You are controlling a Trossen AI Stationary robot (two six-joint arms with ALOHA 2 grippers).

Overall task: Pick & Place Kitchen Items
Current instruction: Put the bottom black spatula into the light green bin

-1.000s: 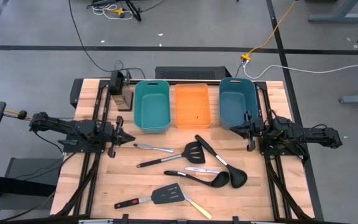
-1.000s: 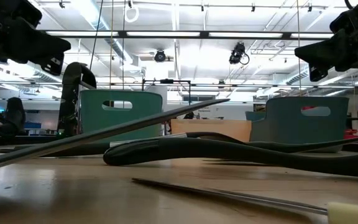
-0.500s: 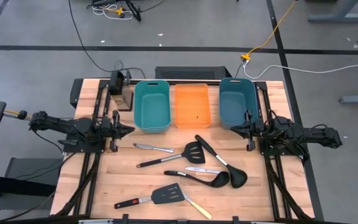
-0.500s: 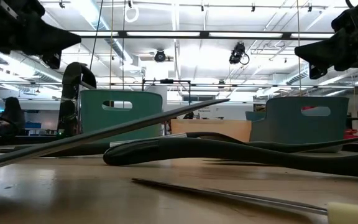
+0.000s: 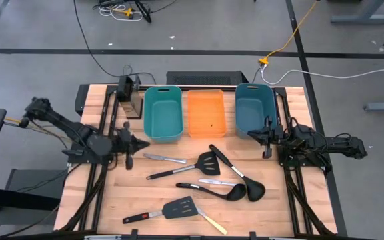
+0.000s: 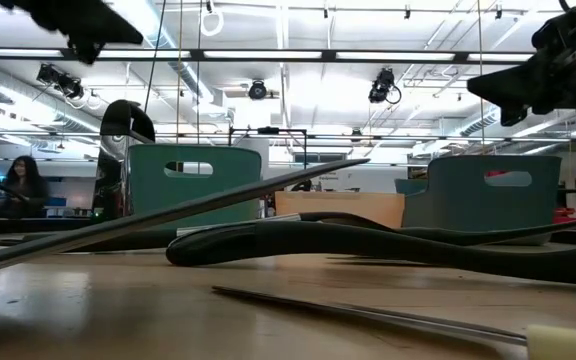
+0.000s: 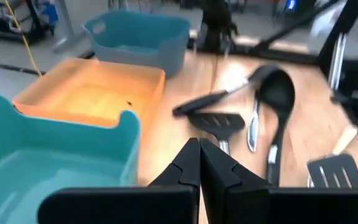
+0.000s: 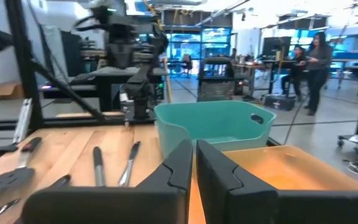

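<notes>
In the high view the wooden surface (image 5: pixel 179 227) fills the middle of the frame, with three bins in a row along its upper edge: a teal bin (image 5: pixel 163 113) at left, an orange bin (image 5: pixel 206 113) in the centre and a darker teal bin (image 5: pixel 255 110) at right. All three look empty apart from a small dark speck in the orange one.

The kitchen items lie loose below the bins, in the centre and lower centre of the frame. A small silver knife (image 5: pixel 164 159) lies just below the left teal bin. To its right a black spatula (image 5: pixel 184 168) points its blade up and right, and a black ladle (image 5: pixel 237 175) runs diagonally from below the orange bin down to the right. A second black ladle (image 5: pixel 213 191) lies just below it, their bowls side by side, with another small silver knife (image 5: pixel 217 181) between their handles. Lowest in the frame, a spatula with a red-tipped handle (image 5: pixel 162 213) lies beside a cream-handled knife (image 5: pixel 210 222), which touches or passes under its blade.

The left gripper (image 5: pixel 129 143) sits at centre left, near the left teal bin's lower corner and close to the first knife; in its wrist view the fingers (image 7: pixel 188 165) are pressed together, holding nothing.

The right gripper (image 5: pixel 267 135) hovers at centre right beside the darker bin's lower right corner; its fingers (image 8: pixel 178 163) stand narrowly apart, empty
</notes>
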